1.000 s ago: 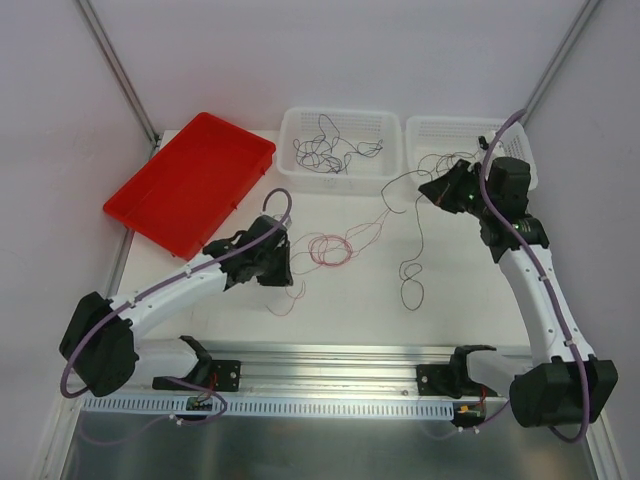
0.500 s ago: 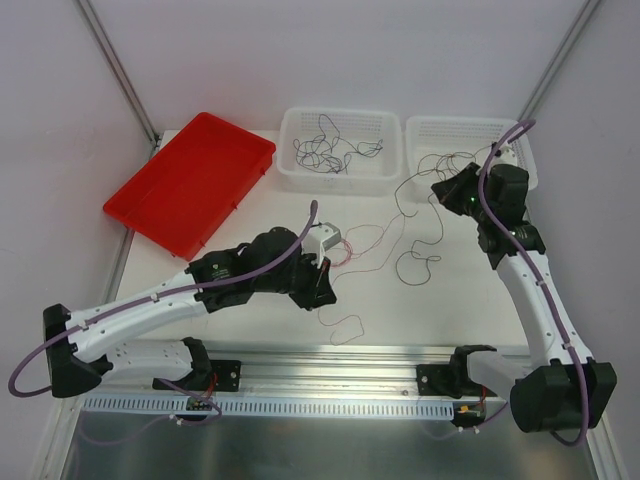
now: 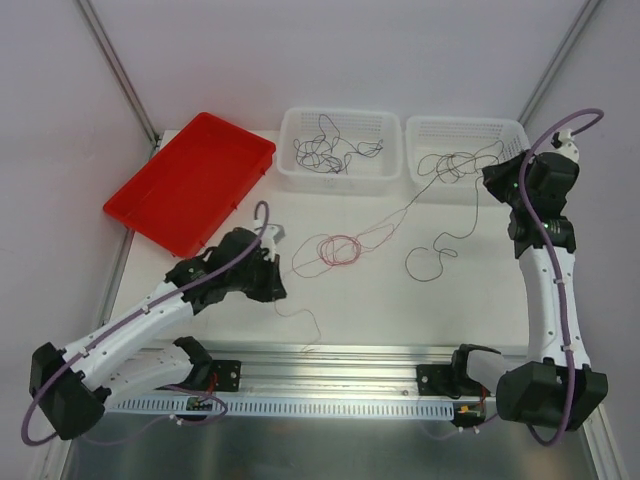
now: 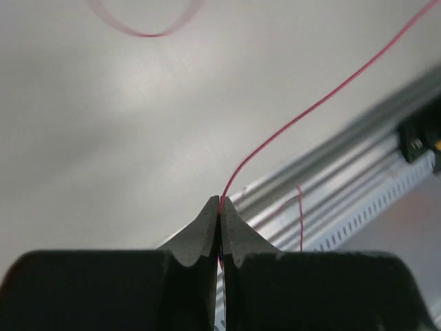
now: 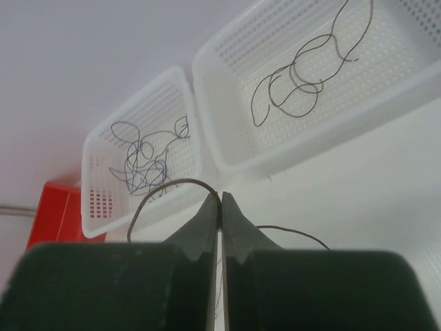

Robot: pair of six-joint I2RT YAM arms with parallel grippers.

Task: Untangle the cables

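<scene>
Both jaws fully closed: left gripper point(image 4: 220, 205) pinches red cable point(image 4: 313, 105), right gripper point(image 5: 220, 201) pinches dark cable point(image 5: 173, 183) arching over its tips; best draw apart slowly so nothing cinches between them.

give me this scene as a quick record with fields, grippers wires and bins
left gripper: shut on red wire
right gripper: shut on black wire
red coil: on the table, between the arms
dark loop: on the table, right of the red coil
middle basket: holds a dark tangle
right basket: holds dark wire loops
red tray: far left of the table
</scene>
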